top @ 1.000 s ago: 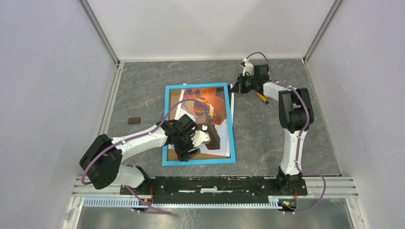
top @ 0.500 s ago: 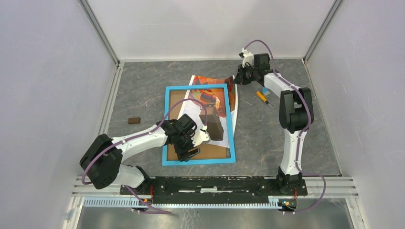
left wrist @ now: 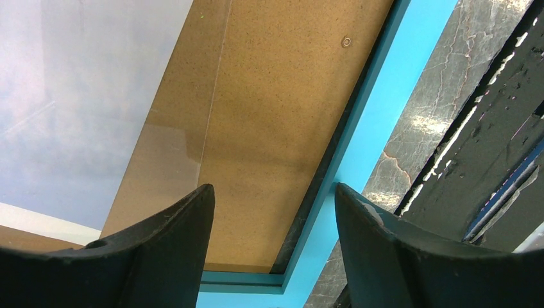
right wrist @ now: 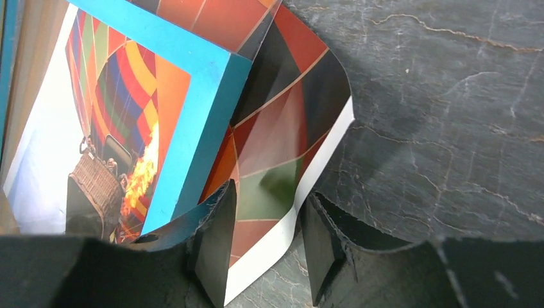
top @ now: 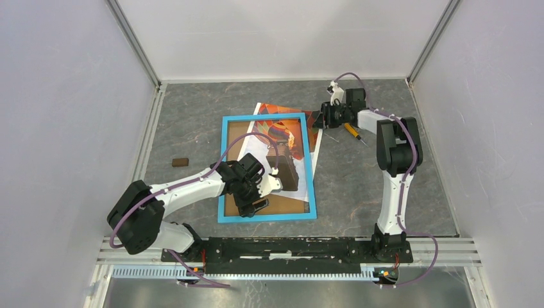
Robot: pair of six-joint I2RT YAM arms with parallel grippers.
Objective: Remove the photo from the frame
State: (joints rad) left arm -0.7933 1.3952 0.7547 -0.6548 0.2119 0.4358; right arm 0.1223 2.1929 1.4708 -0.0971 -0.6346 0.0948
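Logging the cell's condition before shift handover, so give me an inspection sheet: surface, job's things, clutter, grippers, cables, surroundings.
Surface: grey marbled table.
Job's things: blue frame lies flat; the photo pokes out past its far right corner, the rest under the border.
Clutter: orange-handled screwdriver beside the right gripper; small brown block at left.
Grippers: left gripper open over the frame's brown backing; right gripper open, fingers astride the photo's corner.
Cables: purple cable loops over the frame.
Surroundings: white walls; nothing else seen.

Bright even light, soft shadows
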